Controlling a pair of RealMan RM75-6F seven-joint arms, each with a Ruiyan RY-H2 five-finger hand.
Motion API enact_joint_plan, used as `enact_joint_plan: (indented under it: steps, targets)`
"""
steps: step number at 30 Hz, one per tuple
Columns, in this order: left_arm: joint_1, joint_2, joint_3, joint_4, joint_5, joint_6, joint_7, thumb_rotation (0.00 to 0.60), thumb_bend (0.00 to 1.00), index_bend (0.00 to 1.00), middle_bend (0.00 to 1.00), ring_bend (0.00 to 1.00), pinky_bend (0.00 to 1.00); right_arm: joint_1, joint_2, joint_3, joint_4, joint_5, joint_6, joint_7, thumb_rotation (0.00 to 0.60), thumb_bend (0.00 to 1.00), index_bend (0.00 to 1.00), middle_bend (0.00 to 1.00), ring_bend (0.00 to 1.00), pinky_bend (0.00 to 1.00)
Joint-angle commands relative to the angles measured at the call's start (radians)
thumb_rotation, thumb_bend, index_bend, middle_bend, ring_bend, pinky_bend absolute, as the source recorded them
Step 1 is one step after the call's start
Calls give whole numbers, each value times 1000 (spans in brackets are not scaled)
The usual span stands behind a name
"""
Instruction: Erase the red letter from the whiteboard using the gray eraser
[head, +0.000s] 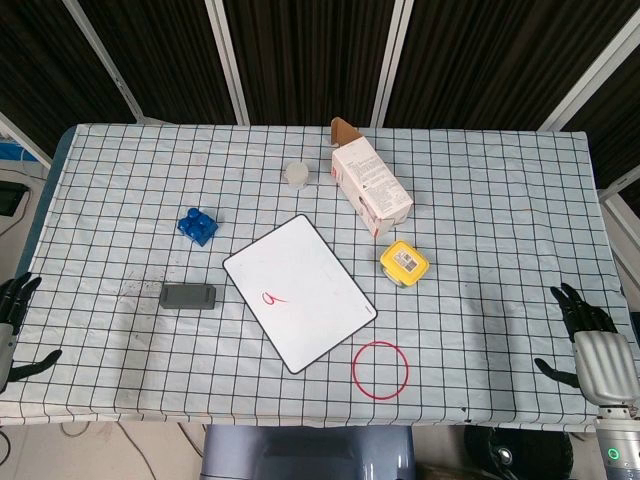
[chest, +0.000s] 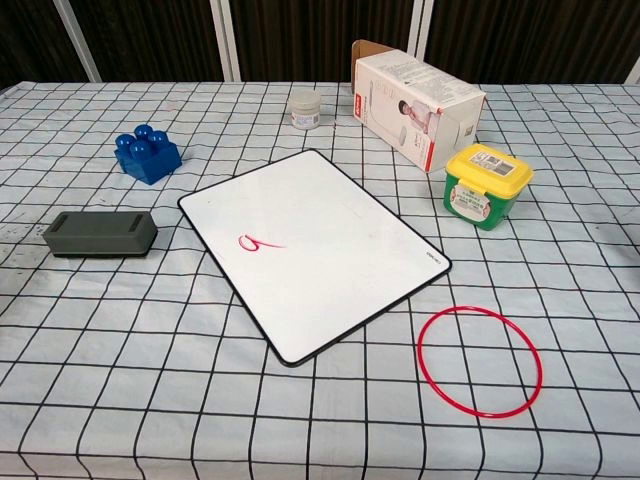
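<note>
Both of my hands sit back at the near corners of the table, holding nothing: my left hand (head: 14, 325) at about eight o'clock on the table's edge with its fingers spread and empty, my right hand (head: 592, 345) at about four o'clock, likewise loose and apart, palm facing the cloth. I judge this to be a parked stance, out of the way so the cameras see the whole work area before I commit to a reach. The gray eraser (head: 188, 296) lies flat on the checked tablecloth (head: 480, 200) at nine o'clock from the whiteboard (head: 310, 265), just beside its left edge but not touching, long side toward me, which makes it my left hand's job: it is well nearer that side, and a grip across its narrow width looks easiest. The whiteboard lies flat at the table's centre, turned at a slant, and the red letter (head: 272, 297) sits in its left half, toward the eraser, so the wiping stroke should be short. Nothing is erased yet. Around the board stand things I should keep clear of: a blue building block (head: 198, 226) at eleven o'clock, a small white jar (head: 297, 175) at twelve, a tipped carton (head: 368, 185) at one, a yellow-lidded green tub (head: 403, 263) at three, and a red ring (head: 380, 369) at five.
</note>
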Motion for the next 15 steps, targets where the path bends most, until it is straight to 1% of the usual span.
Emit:
enact_joint_plan:
  steps: [1, 15]
  targets:
    - [0, 0, 0, 0, 0, 0, 0, 600, 97, 0, 7, 0, 0, 0, 0, 0, 0, 1, 0, 0, 600, 45, 76, 76, 192, 206]
    - [0, 0, 1, 0, 1, 0, 1, 600, 97, 0, 7, 0, 0, 0, 1, 0, -1, 1, -1, 1, 600, 46, 76, 77, 193, 206]
